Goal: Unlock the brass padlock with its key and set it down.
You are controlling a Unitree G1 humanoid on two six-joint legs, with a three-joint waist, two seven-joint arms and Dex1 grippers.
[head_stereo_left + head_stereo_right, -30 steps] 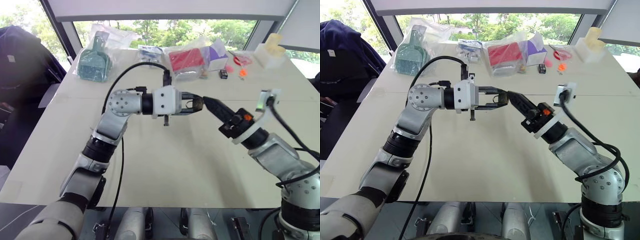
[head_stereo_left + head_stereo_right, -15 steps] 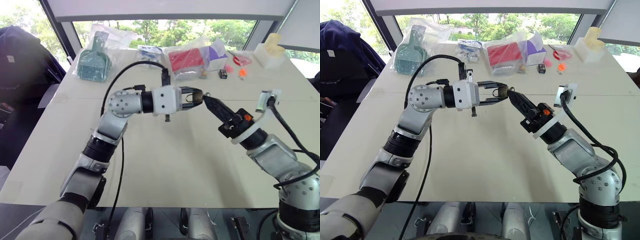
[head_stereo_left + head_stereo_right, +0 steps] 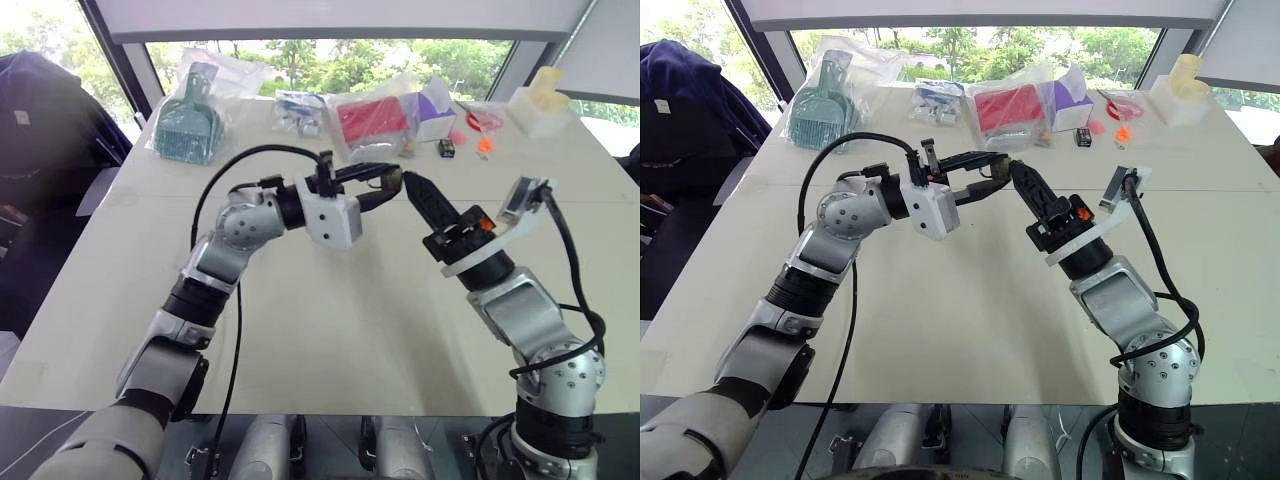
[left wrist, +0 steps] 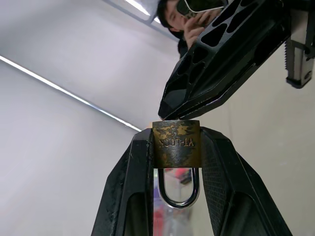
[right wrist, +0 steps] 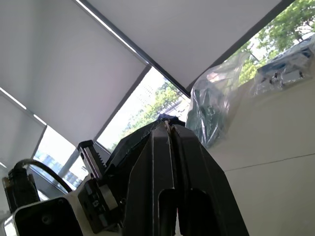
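While pinching the brass padlock [image 4: 176,142], left tool [image 4: 175,147] meets right tool [image 5: 170,129] — closed.

Office-like room: big windows [image 3: 330,55], roller blinds, cluttered white table [image 3: 330,330].

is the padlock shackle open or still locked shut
Shut, as far as it shows: in the left wrist view both legs of the silvery shackle enter the padlock, held between the left fingers.

Brass padlock [image 4: 176,143]: tarnished, shackle closed, clamped between left gripper [image 4: 176,147] jaws, above table.
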